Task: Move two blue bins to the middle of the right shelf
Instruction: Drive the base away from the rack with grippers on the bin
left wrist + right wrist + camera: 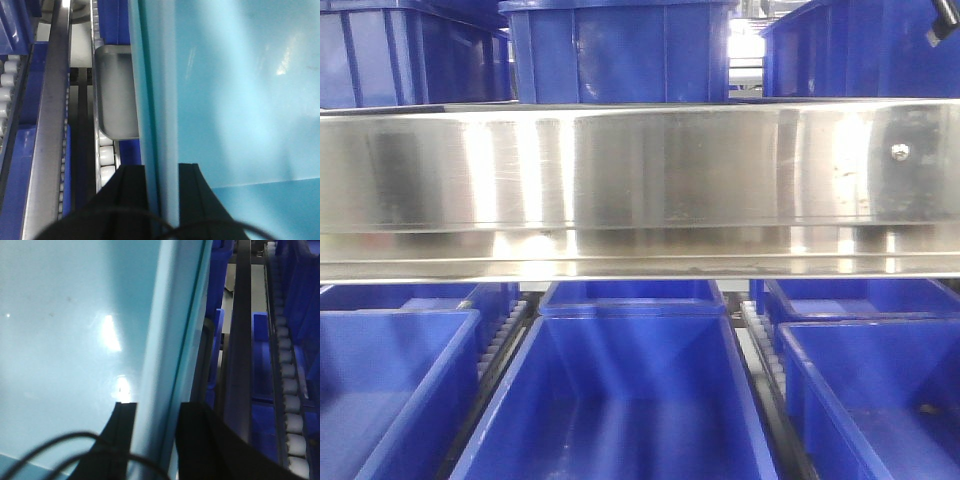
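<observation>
Seemingly mid-carry: the front view shows only a steel beam [640,180] and dark bins [620,400], so nothing looks delivered yet. Left wrist: the left claw [161,172] pinches the pale bin [240,100] wall, one finger on each side. Right wrist: the right claw [157,410] clamps the pale bin's rim likewise.

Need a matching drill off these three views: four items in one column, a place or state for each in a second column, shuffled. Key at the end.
Column 1
1. pale blue bin
2. steel beam
3. dark blue bins
4. white rollers

Column 2
A. spans the front view from side to side
B. run in a row along the right edge of the right wrist view
C. rim sits between the fingers of the left gripper and the right gripper
D. sit open-topped below the beam in the front view

Pairs: 1-C, 2-A, 3-D, 4-B
</observation>
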You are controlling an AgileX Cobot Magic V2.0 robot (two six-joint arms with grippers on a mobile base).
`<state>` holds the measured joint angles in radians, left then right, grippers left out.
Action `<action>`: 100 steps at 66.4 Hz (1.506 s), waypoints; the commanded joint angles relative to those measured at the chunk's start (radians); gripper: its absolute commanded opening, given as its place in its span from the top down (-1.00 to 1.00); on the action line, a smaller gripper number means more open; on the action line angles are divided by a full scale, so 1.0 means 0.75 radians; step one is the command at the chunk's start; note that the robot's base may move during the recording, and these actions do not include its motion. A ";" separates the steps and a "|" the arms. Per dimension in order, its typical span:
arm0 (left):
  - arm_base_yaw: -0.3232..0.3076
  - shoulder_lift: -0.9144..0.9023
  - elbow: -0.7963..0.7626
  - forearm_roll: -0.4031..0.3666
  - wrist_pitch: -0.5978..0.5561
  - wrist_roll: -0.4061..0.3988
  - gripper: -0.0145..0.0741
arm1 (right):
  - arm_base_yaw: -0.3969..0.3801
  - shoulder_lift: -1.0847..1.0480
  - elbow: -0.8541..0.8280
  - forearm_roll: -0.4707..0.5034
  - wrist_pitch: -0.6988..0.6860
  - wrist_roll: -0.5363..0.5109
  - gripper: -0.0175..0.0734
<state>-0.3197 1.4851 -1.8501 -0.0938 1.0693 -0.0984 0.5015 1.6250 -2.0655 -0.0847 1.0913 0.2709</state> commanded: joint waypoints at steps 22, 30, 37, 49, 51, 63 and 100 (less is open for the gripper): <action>-0.021 -0.022 -0.028 -0.163 -0.091 0.018 0.92 | 0.008 -0.012 -0.023 0.061 -0.141 -0.002 0.95; -0.021 -0.022 -0.028 -0.163 -0.091 0.018 0.92 | 0.008 -0.012 -0.023 0.061 -0.141 -0.002 0.95; -0.021 -0.022 -0.028 -0.163 -0.091 0.018 0.92 | 0.008 -0.012 -0.023 0.061 -0.141 -0.002 0.95; -0.021 -0.022 -0.028 -0.163 -0.091 0.018 0.92 | 0.008 -0.012 -0.023 0.061 -0.141 -0.002 0.95; -0.021 -0.022 -0.028 -0.163 -0.091 0.018 0.92 | 0.008 -0.012 -0.023 0.061 -0.141 -0.002 0.95; -0.021 -0.022 -0.028 -0.163 -0.091 0.018 0.92 | 0.008 -0.012 -0.023 0.061 -0.141 -0.002 0.95; -0.021 -0.022 -0.028 -0.163 -0.093 0.018 0.92 | 0.008 -0.012 -0.023 0.061 -0.141 -0.002 0.95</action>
<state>-0.3197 1.4851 -1.8501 -0.0955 1.0693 -0.0984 0.5015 1.6250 -2.0655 -0.0847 1.0933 0.2709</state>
